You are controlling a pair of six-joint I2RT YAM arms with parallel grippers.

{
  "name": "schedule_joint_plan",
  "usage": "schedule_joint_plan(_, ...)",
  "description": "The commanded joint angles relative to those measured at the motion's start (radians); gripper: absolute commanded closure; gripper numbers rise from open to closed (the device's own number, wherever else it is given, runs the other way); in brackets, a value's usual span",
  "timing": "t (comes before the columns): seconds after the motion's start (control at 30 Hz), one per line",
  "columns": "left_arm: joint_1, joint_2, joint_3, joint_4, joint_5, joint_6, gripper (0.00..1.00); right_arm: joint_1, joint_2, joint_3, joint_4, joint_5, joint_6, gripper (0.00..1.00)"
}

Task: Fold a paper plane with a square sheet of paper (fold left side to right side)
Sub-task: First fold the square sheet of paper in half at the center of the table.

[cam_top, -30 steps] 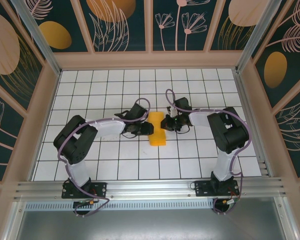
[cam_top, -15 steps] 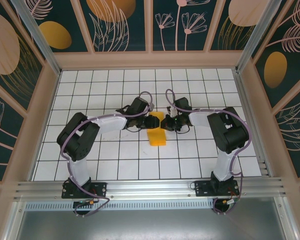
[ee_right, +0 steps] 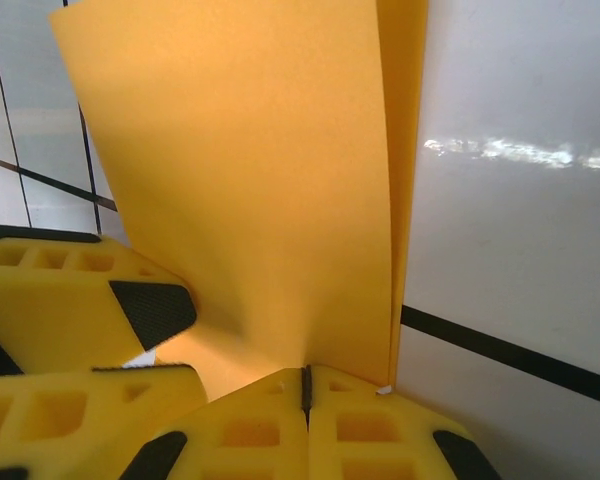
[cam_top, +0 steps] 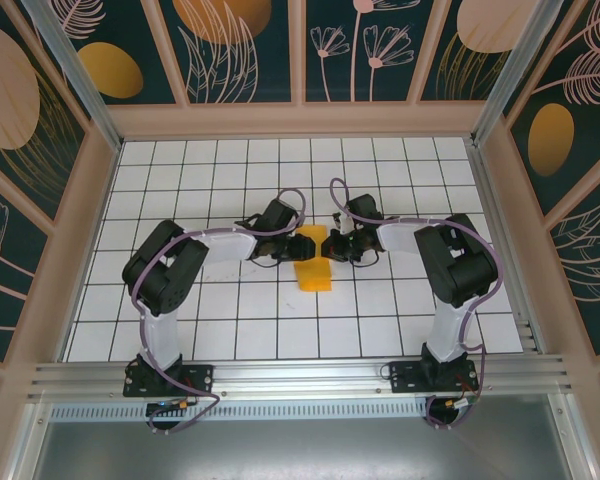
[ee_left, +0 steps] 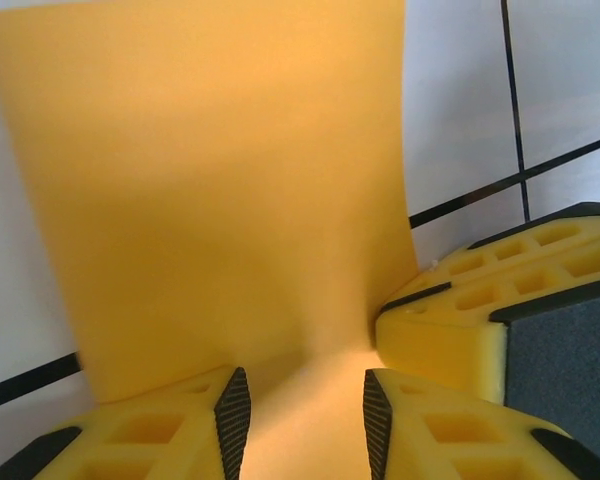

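The white tiled table (cam_top: 230, 330) carries the folded paper (cam_top: 317, 275), its long axis running toward the near edge. My right claw (ee_right: 305, 385) pinches its right side near the middle. My left claw (ee_left: 305, 400) stands parted over the paper's middle, equally near.
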Motion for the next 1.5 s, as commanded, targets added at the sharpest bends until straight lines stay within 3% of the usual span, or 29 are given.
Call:
schedule_joint_plan(0.0,0.063,-0.037,-0.054,-0.079,-0.095,0.022,0.6,0.002,0.071,-0.027,-0.118,0.137,-0.019,0.99)
schedule_joint_plan(0.2,0.071,-0.114,-0.042,-0.074,-0.058,0.052,0.59,0.003,0.072,-0.028,-0.11,0.128,-0.016,0.99)
schedule_joint_plan(0.37,0.071,-0.172,-0.065,0.022,0.079,0.058,0.61,0.002,0.073,-0.024,-0.112,0.129,-0.015,0.99)
schedule_joint_plan(0.47,0.065,-0.15,-0.067,0.066,0.143,0.05,0.62,0.002,0.074,-0.021,-0.114,0.131,-0.016,0.99)
schedule_joint_plan(0.67,0.051,-0.039,-0.019,0.094,0.17,0.043,0.63,0.003,0.077,-0.021,-0.118,0.136,-0.018,0.99)
schedule_joint_plan(1.1,0.054,0.04,0.025,0.054,0.035,0.023,0.63,0.006,0.088,-0.014,-0.144,0.162,-0.038,0.99)
schedule_joint_plan(1.47,0.068,0.07,0.058,0.04,-0.002,0.019,0.62,0.005,0.097,-0.023,-0.14,0.162,-0.04,0.99)
